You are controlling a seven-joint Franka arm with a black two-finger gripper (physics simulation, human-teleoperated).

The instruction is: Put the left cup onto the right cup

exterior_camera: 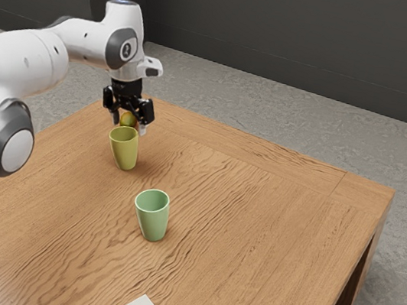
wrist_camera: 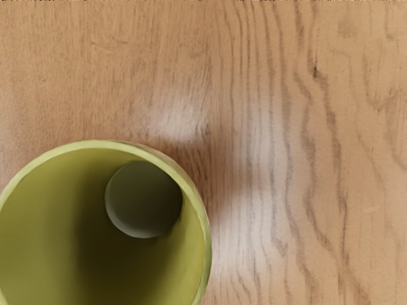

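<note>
The job is only starting: the gripper hangs with fingers spread wide just above the yellow-green cup, which stands on the table near the pale green cup, not lifted yet.

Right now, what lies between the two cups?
Nothing: in the exterior view, only bare table separates the yellow-green cup from the pale green cup.

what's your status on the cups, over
Gripper open, just above the yellow-green cup. That cup upright on the table, not gripped. Green cup upright, standing apart, nothing between the two.
</note>
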